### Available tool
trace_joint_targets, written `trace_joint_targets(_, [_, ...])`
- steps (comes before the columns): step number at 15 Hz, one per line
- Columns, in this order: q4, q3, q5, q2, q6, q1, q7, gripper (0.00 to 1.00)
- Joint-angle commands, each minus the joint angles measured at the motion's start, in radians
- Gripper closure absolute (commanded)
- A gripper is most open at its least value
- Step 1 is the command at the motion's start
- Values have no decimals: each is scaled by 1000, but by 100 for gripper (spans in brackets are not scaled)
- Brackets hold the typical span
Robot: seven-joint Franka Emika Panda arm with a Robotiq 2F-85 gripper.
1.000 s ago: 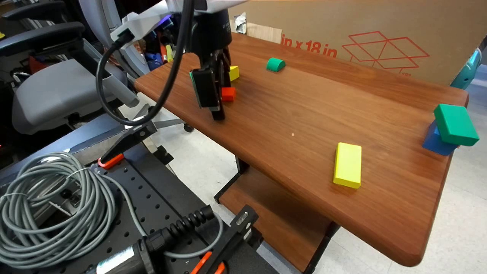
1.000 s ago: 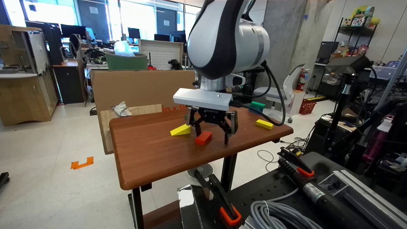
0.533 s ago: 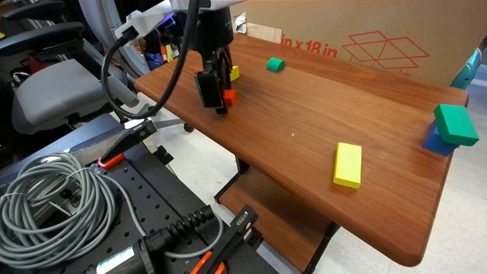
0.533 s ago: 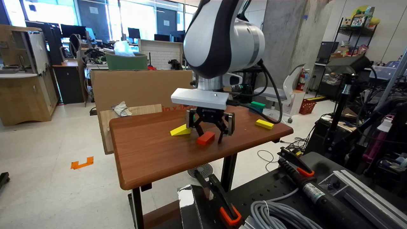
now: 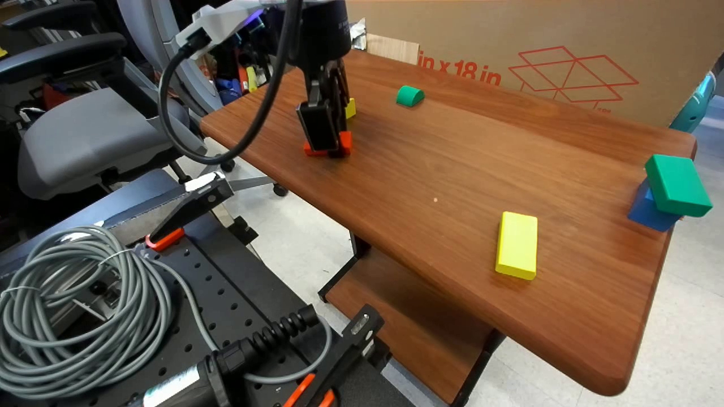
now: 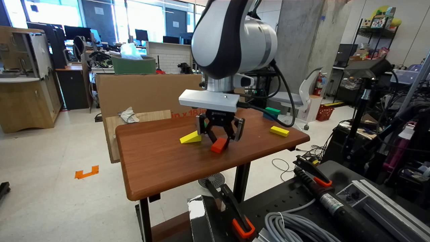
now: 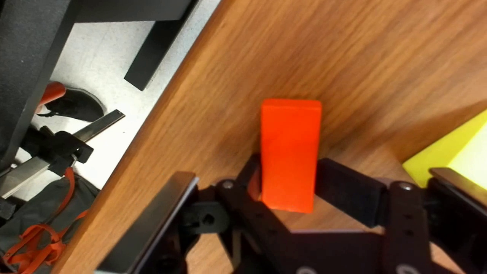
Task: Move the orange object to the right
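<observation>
The orange object point(image 7: 291, 133), a flat orange-red rectangular block, sits lengthwise between the fingers of my gripper point(image 7: 289, 166) in the wrist view. Both pads press against its long sides, near the end closer to the palm. In an exterior view, the orange object point(image 6: 219, 145) appears at the tips of my gripper point(image 6: 221, 141), close above or on the tabletop; whether it touches the wood I cannot tell. A finger partly covers the orange object point(image 5: 346, 141) in an exterior view, where bits show on both sides.
A yellow wedge point(image 6: 190, 137) lies close beside the gripper. Farther off are a green half-round block point(image 5: 410, 96), a yellow block point(image 5: 517, 246) and a green block point(image 5: 679, 186) stacked on a blue block point(image 5: 650, 210). The table edge point(image 7: 152, 121) runs nearby.
The jaws have closed from wide apart onto the orange object. It has turned and shifted slightly between the fingers, while the arm has moved a little.
</observation>
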Motion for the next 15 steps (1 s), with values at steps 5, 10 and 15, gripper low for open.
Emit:
trace_joint_targets(5, [3, 69, 133, -85, -155, -68, -163, 85])
trace_joint_targets(10, [43, 45, 155, -150, -274, -110, -242, 85])
trace_joint_targets(15, [130, 14, 117, -141, -348, -152, -243, 85])
